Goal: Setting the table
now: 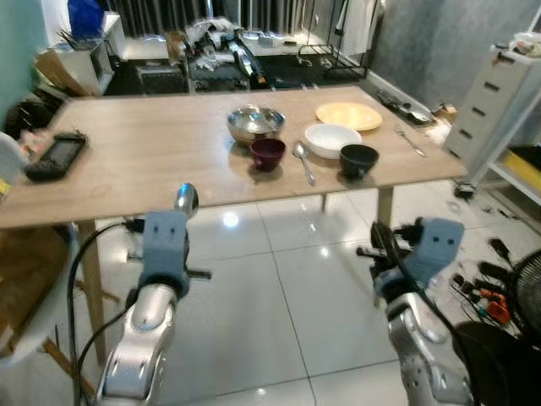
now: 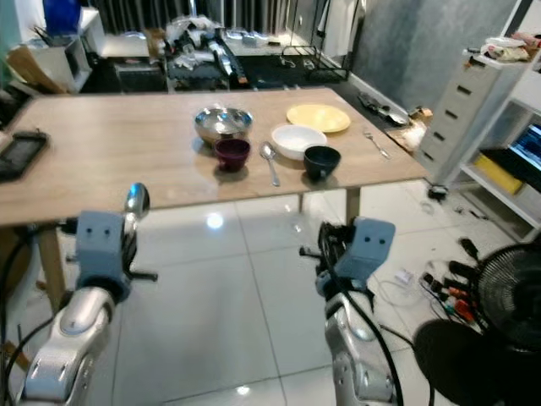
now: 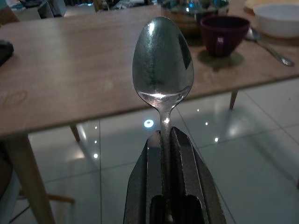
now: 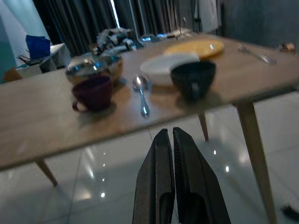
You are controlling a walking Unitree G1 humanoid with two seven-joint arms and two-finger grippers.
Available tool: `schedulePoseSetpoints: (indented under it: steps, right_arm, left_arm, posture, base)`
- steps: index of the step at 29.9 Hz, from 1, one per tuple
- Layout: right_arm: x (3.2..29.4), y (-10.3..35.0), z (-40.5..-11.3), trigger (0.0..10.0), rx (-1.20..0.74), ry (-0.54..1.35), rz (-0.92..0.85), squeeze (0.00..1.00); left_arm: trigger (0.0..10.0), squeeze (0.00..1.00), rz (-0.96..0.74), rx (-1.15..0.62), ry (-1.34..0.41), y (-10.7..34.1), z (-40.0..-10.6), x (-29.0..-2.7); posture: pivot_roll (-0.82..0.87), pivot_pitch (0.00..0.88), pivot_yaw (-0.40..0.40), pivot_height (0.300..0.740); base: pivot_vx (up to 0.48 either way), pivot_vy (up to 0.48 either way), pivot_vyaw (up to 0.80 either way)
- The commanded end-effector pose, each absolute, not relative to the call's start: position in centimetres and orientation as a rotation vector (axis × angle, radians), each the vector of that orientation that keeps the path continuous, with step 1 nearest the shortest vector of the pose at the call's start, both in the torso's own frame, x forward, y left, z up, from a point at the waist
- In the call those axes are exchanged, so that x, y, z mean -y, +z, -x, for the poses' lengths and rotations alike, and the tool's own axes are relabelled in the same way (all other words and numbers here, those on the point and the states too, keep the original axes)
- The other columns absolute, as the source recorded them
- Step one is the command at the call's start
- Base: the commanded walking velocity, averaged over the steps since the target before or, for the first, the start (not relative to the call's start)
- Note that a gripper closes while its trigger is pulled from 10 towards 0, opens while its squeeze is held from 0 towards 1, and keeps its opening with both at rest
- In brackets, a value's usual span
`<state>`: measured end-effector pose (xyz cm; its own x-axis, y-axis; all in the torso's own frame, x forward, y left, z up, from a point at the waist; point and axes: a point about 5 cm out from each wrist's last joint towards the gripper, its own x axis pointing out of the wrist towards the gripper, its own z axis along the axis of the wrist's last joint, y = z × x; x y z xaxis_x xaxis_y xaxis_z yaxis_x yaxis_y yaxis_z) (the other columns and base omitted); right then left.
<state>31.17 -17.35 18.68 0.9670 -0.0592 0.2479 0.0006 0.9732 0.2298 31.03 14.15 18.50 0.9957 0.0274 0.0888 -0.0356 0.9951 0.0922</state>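
Observation:
My left gripper (image 3: 163, 140) is shut on a steel spoon (image 3: 162, 65), bowl up, held just short of the wooden table's (image 1: 135, 144) near edge; the spoon's bowl (image 1: 186, 200) pokes up above the left wrist. My right gripper (image 4: 171, 144) is shut with nothing in it, below the table's front right corner. On the table stand a steel bowl (image 1: 255, 123), a maroon cup (image 1: 267, 153), a second spoon (image 1: 303, 161), a white bowl (image 1: 331, 139), a black cup (image 1: 358, 159), a yellow plate (image 1: 348, 116) and a fork (image 1: 409, 139).
A dark handheld device (image 1: 55, 156) lies at the table's left end. A white chair (image 1: 10, 254) stands at the left. A white drawer unit (image 1: 499, 101) and a black fan (image 1: 516, 296) stand on the right, with cables on the tiled floor (image 1: 279, 313).

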Motion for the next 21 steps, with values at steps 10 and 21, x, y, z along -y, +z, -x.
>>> schedulePoseSetpoints:
  steps: [10,21]
  right_arm:
    - [17.54,18.47,-31.19,10.0,0.251,-0.064,-0.215,0.0]
    - [17.53,18.69,-31.14,10.0,0.265,-0.064,-0.214,0.0]
  left_arm:
    - [10.0,0.0,-0.101,0.073,0.053,18.07,-31.01,-14.81]
    - [10.0,0.0,-0.103,0.077,0.051,18.17,-31.28,-14.91]
  posture:
    - [0.09,0.066,0.037,0.74]
    - [0.09,0.066,0.038,0.74]
  base:
    - [0.472,0.0,0.0]
    - [0.472,0.0,0.0]
